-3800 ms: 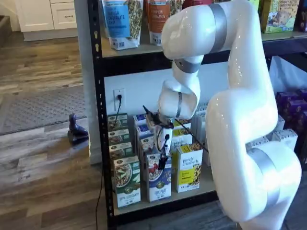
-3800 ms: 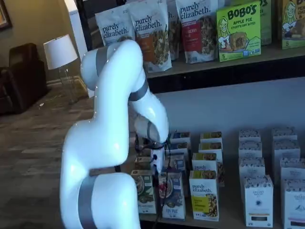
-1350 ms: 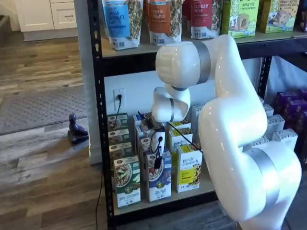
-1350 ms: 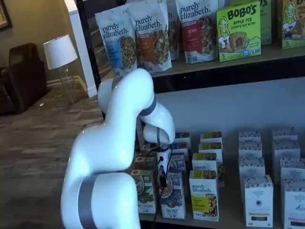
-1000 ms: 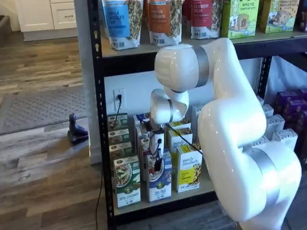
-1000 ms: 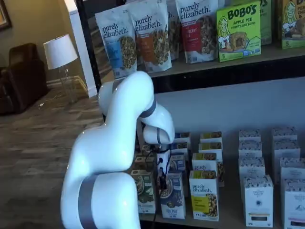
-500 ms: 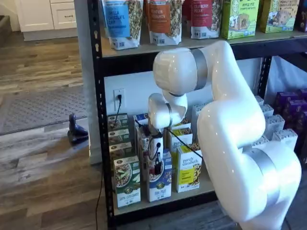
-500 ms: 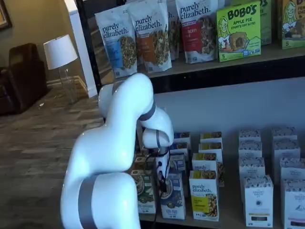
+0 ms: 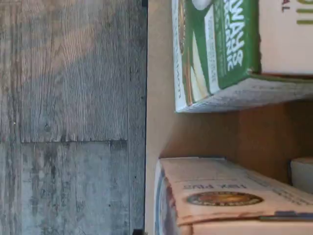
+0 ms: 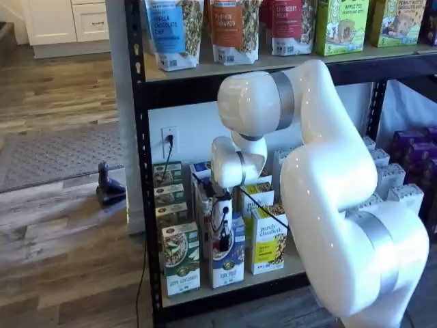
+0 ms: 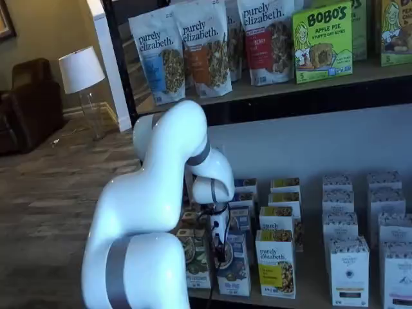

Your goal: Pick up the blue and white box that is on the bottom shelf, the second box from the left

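The blue and white box [image 10: 228, 265] stands at the front of the bottom shelf [image 10: 295, 264], between a green-and-white box [image 10: 181, 263] and a yellow-and-white box [image 10: 268, 239]. In both shelf views my gripper [image 10: 222, 239] hangs straight down at this box's top. Its black fingers [image 11: 219, 247] overlap the upper part of the blue and white box [image 11: 234, 269]. No gap between the fingers shows, and whether they grip the carton cannot be told. The wrist view looks down on the blue and white box's top flap [image 9: 220, 196] and the green-and-white box [image 9: 220, 49].
More rows of the same cartons stand behind the front ones. White boxes [image 11: 349, 267] fill the shelf's right part. Pouches [image 10: 171, 31] sit on the board above, over the arm's elbow. A black upright post [image 10: 136, 157] is at the left, and wood floor [image 9: 73, 117] lies below the shelf edge.
My gripper has sunk a little lower over the blue and white box, and the wrist has shifted slightly left. The boxes have not moved.
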Tool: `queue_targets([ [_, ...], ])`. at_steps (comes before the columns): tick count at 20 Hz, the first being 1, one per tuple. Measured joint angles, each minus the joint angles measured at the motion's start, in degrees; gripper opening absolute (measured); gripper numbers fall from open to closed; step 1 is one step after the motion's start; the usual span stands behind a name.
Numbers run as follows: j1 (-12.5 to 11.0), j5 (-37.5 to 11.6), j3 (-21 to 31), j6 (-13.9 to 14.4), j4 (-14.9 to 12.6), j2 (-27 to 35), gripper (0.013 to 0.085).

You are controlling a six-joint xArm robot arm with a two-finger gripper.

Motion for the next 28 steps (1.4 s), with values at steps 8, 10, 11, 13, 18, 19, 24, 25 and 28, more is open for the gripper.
queue_targets([
  [8, 0.39, -0.04, -0.42, 1.49, -1.29, 0.52, 0.069],
  [10, 0.43, -0.16, -0.34, 1.64, -1.43, 0.56, 0.069],
  [11, 0.44, -0.18, -0.3, 1.58, -1.36, 0.57, 0.069],
  [13, 0.44, -0.26, -0.22, 1.41, -1.17, 0.57, 0.069],
  [18, 0.37, -0.38, -0.05, 1.08, -0.85, 0.54, 0.069],
  [19, 0.37, -0.38, -0.04, 1.02, -0.78, 0.54, 0.069],
  [24, 0.36, -0.41, 0.05, 0.89, -0.64, 0.56, 0.069],
  [25, 0.36, -0.45, 0.06, 0.89, -0.63, 0.58, 0.069],
  [28, 0.43, -0.41, 0.01, 0.85, -0.52, 0.67, 0.061],
])
